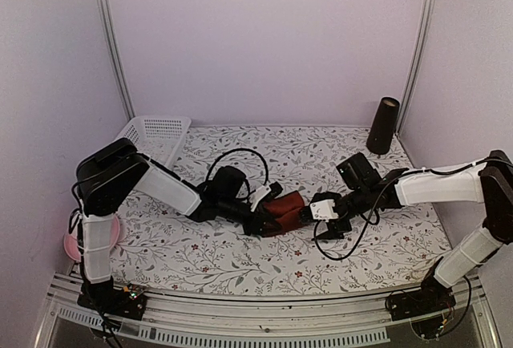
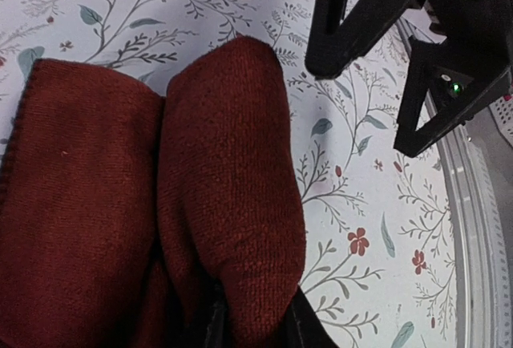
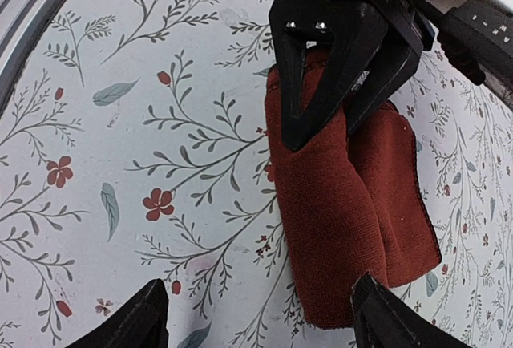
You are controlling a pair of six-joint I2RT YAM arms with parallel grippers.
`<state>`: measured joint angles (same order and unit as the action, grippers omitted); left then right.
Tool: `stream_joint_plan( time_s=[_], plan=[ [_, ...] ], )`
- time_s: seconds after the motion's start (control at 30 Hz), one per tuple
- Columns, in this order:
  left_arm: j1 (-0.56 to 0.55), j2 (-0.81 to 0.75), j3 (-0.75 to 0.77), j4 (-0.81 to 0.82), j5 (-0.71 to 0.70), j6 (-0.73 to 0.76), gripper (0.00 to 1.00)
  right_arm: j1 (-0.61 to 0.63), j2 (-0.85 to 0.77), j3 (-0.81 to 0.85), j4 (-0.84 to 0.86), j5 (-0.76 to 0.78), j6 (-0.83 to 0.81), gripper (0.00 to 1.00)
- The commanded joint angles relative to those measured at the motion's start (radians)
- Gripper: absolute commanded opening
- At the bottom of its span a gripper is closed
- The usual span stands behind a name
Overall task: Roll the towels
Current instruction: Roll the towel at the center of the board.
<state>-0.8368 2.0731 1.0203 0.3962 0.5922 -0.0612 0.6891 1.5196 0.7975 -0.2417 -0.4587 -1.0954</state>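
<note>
The dark red-maroon towel [image 1: 282,207] lies partly rolled into two thick folds at mid table. It also shows in the left wrist view [image 2: 224,196] and in the right wrist view [image 3: 345,204]. My left gripper [image 1: 259,221] is slightly open at the near end of one fold, which lies between its fingers [image 2: 255,320]. My right gripper [image 1: 309,213] is open at the towel's other end, just off the cloth; in its own view [image 3: 258,304] one finger [image 3: 389,320] touches the roll's corner. The checked towel is out of view.
A white basket [image 1: 156,135] stands at the back left and a black cone [image 1: 383,125] at the back right. A pink object [image 1: 70,244] hangs off the left edge. Black cables [image 1: 240,159] loop over the table. The metal front rail [image 2: 481,228] runs close by.
</note>
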Motion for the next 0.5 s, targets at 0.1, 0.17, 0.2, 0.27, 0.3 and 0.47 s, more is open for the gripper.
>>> stream_joint_plan(
  time_s=[0.1,0.17,0.2,0.27,0.3,0.47],
  plan=[
    [0.04,0.088,0.015,-0.103,0.068,-0.073,0.21,0.003,0.043,0.021,0.053,0.026,0.012,0.79],
    [0.047,0.099,0.021,-0.104,0.078,-0.083,0.21,0.003,0.058,0.022,0.053,0.031,0.005,0.79],
    [0.051,0.106,0.027,-0.111,0.08,-0.084,0.21,0.003,0.067,0.026,0.054,0.039,0.005,0.79],
    [0.054,0.116,0.037,-0.12,0.079,-0.089,0.21,0.003,0.092,0.038,0.059,0.059,0.018,0.79],
    [0.057,0.12,0.042,-0.123,0.079,-0.092,0.21,0.004,0.107,0.046,0.065,0.074,0.026,0.79],
    [0.062,0.144,0.063,-0.142,0.104,-0.097,0.23,0.009,0.163,0.067,0.091,0.137,0.067,0.79]
  ],
)
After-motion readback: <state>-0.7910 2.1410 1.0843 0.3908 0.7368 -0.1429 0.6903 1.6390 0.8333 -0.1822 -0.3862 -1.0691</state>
